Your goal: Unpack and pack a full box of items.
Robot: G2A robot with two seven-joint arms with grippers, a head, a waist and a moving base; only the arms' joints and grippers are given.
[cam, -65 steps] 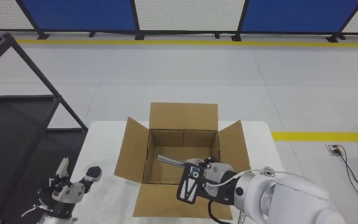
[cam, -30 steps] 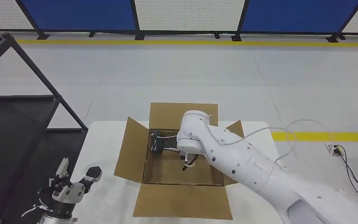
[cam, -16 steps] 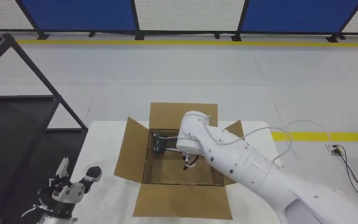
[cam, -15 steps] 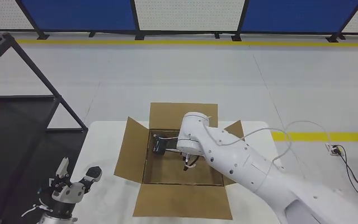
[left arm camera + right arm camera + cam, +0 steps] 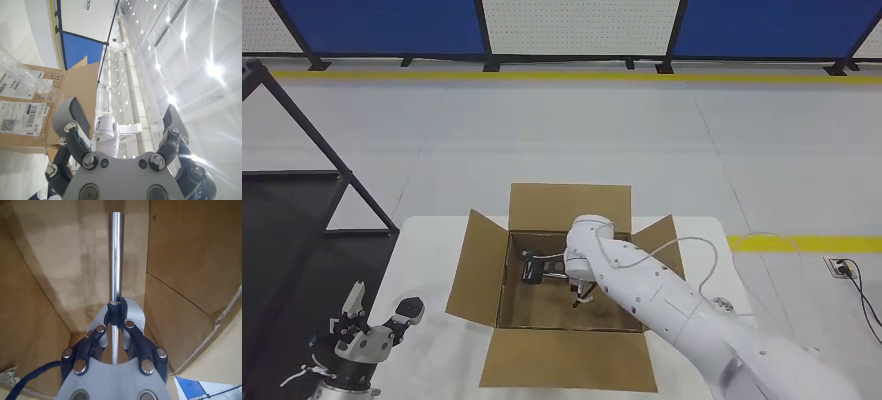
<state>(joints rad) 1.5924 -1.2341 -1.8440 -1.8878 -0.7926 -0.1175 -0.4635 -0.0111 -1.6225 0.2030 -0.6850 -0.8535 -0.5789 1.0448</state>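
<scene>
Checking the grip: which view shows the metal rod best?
Right wrist view: the metal rod runs full length, clamped in the right hand. From the top, the right arm covers it inside the box; the left wrist view faces the box's outside.

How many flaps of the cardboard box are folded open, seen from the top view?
4. The far flap at the back, the left flap, the right flap, partly hidden, and the near flap closest to the robot.

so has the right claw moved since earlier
yes, the right claw went from over the near flap of the box to inside it, near its middle, shut on a metal rod
</scene>
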